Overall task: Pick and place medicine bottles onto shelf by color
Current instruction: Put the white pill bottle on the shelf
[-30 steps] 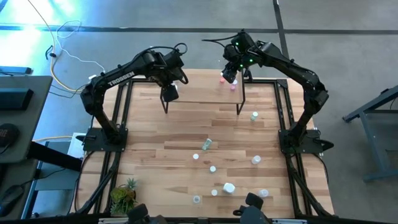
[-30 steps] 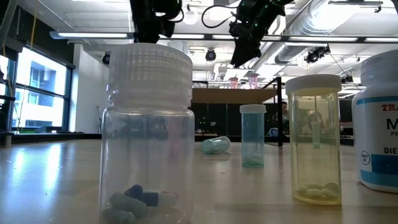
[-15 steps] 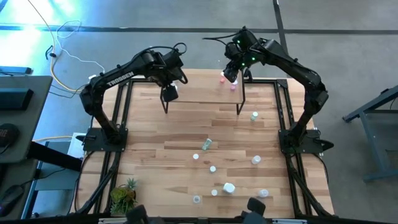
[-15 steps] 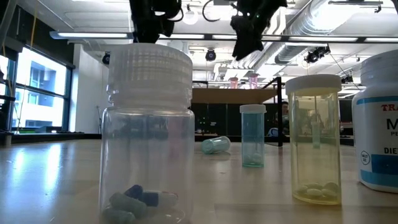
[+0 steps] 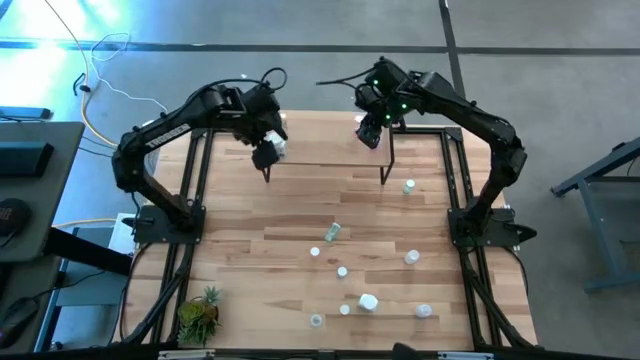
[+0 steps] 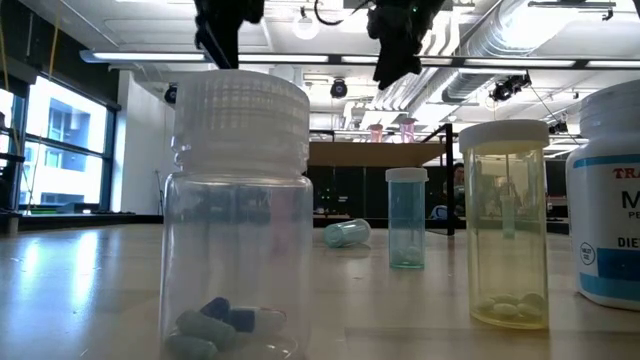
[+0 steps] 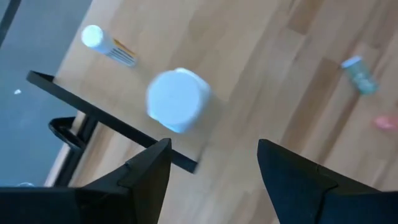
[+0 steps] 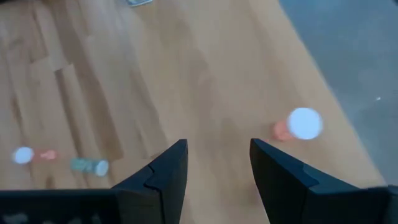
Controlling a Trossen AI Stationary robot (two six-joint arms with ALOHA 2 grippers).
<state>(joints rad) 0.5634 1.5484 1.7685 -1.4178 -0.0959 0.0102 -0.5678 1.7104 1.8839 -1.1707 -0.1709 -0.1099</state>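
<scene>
The shelf (image 5: pixel 325 150) is a low light-wood board on black legs at the table's far side. My left gripper (image 5: pixel 265 157) hangs open above its left end, over a white-capped bottle (image 7: pixel 177 99) that stands on the board near the black edge. My right gripper (image 5: pixel 368 132) hangs open above the shelf's right part; a white-capped bottle with a pink label (image 8: pixel 303 123) stands ahead of it. Several more bottles (image 5: pixel 342 271) stand or lie scattered on the tabletop's near half. Neither gripper holds anything.
A white-capped bottle with an orange label (image 7: pixel 106 46) stands on the shelf's far left part. A clear bottle with blue capsules (image 6: pixel 235 210), a yellow vial (image 6: pixel 505 220) and a large white bottle (image 6: pixel 610 190) stand near the table's near edge. A potted plant (image 5: pixel 198 315) is at the near left corner.
My left gripper has moved a little toward the table's left edge, staying above the shelf's left end. My right gripper has risen slightly above the shelf's right part. The bottles on the table have stayed where they were.
</scene>
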